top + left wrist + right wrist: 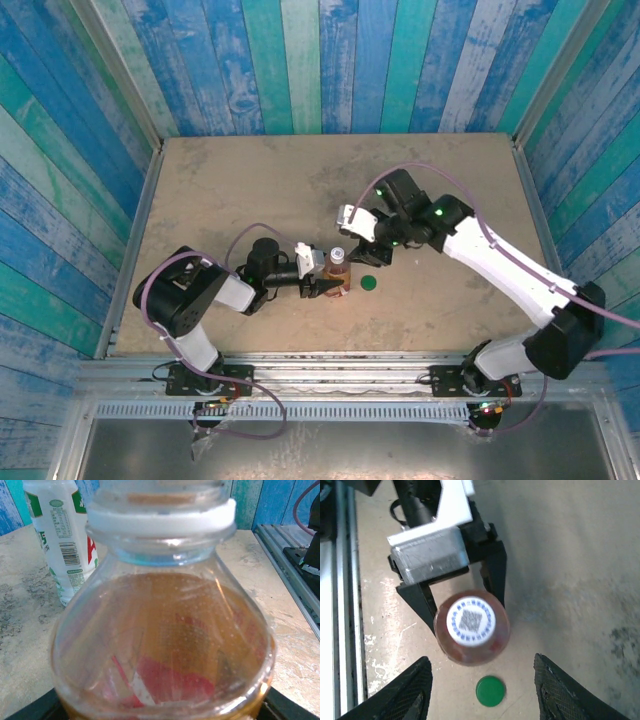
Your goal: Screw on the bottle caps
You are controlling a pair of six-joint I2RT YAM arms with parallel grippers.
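Left fingers (495, 572): clamp the clear amber-filled bottle (338, 268), upright at mid-tabletop (250, 180), white printed top (471, 621) on its neck. Just beside it: green cap (369, 283), lying flat. Right fingers (415, 692): hang spread apart above the bottle. Behind: white bottle (62, 535), upright.

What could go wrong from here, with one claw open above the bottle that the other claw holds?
1. The green cap lies close beside the amber bottle. A finger of the open right claw could knock it away on the way down.
2. The left claw grips the bottle by its body, so a twist at the white top might turn or tilt the whole bottle.
3. The white bottle stands just behind and could be bumped.
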